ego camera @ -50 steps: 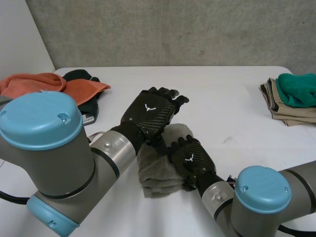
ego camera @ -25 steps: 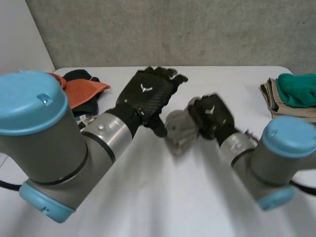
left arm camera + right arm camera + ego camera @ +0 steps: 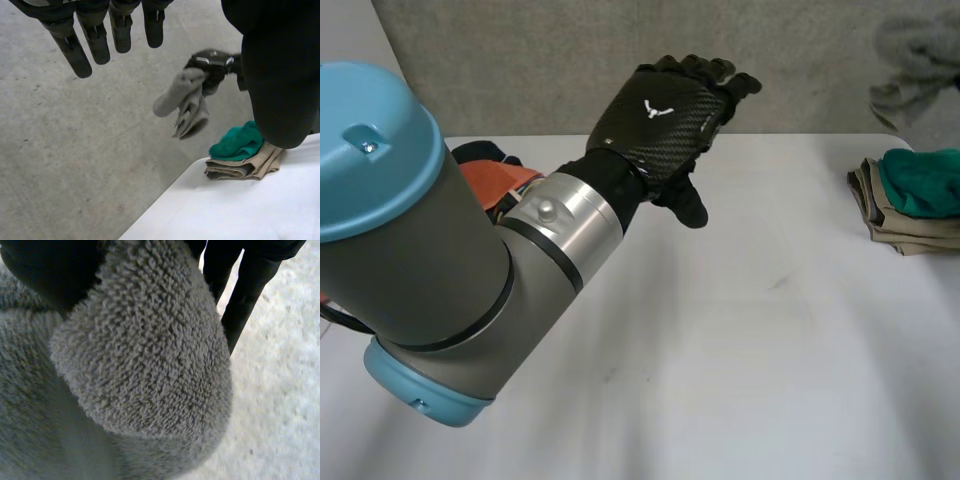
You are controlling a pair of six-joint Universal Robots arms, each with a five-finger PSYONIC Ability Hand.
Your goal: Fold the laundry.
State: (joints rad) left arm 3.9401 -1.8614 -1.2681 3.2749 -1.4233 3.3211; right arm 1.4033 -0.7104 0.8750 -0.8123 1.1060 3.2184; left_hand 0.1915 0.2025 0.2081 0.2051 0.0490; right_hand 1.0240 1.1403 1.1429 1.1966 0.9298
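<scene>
My right hand (image 3: 214, 62) holds a folded grey towel (image 3: 186, 102) up in the air, above and short of the stack at the table's right edge. In the right wrist view the towel (image 3: 140, 365) bulges out of that hand (image 3: 45, 270), whose fingers (image 3: 245, 280) curl round it. In the head view the towel (image 3: 915, 60) hangs high at the right, over the stack. My left hand (image 3: 660, 115) is raised over the middle of the table, fingers (image 3: 95, 40) straight and spread, holding nothing.
A teal cloth (image 3: 925, 180) lies on folded beige cloths (image 3: 900, 228) at the right edge of the white table (image 3: 770, 350). An orange cloth (image 3: 498, 180) and a black one (image 3: 480, 152) lie at the far left, partly behind my left arm.
My right hand closed on the grey towel, lifted it off the table's middle and carried it up to the right. My left hand rose off the towel, still open.
</scene>
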